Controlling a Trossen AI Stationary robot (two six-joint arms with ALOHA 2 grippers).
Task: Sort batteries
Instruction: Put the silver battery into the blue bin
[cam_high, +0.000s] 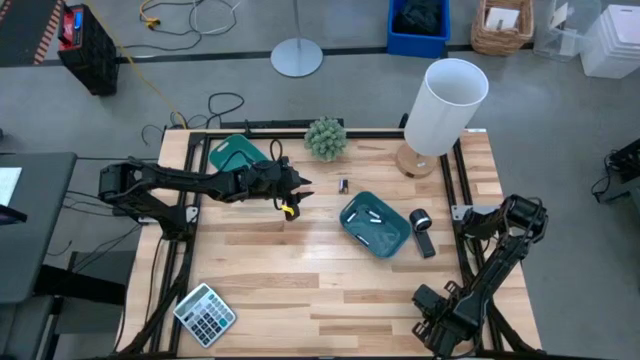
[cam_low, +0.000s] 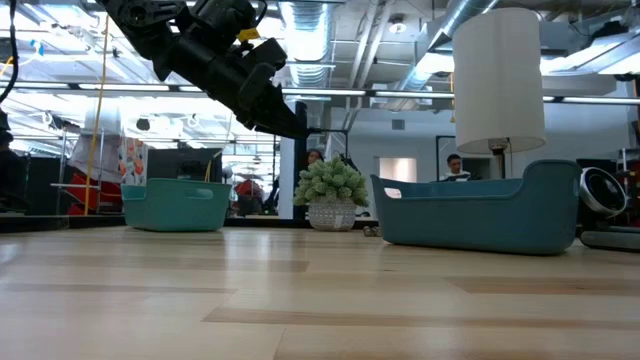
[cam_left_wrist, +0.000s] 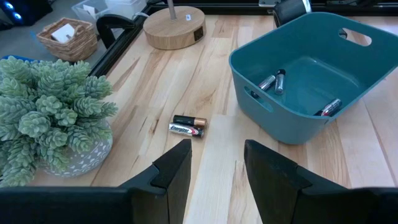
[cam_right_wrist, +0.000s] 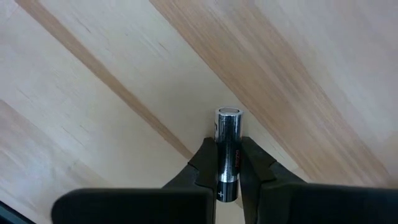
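Observation:
Two dark batteries (cam_left_wrist: 186, 126) lie side by side on the wood (cam_high: 342, 185) between the plant and the right-hand teal tray (cam_high: 352, 232). Several silvery batteries (cam_left_wrist: 273, 81) lie in that tray. My left gripper (cam_left_wrist: 214, 171) hangs open above the table (cam_high: 297, 190), just left of the two loose batteries and pointing toward them. My right gripper (cam_right_wrist: 227, 177), at the near right of the table (cam_high: 440, 325), is shut on a dark, silver-capped battery (cam_right_wrist: 227, 146). A second teal tray (cam_high: 235, 155) stands at the far left. My right gripper pinches the battery's cylindrical side (cam_right_wrist: 227, 163) between its two fingertips (cam_right_wrist: 206, 163). The fingers point down at the tabletop and the battery lies across them. Its silver-capped end (cam_right_wrist: 228, 114) sticks out to one side of the fingertips; whether it touches the wood I cannot tell.
A potted plant (cam_high: 325, 138) and a white-shaded lamp (cam_high: 442, 105) stand at the far edge. A black-and-silver cylinder gadget (cam_high: 421, 228) lies right of the tray. A grey calculator (cam_high: 205, 313) sits at the near left. Bare wood (cam_high: 320, 290) spreads across the middle and near side.

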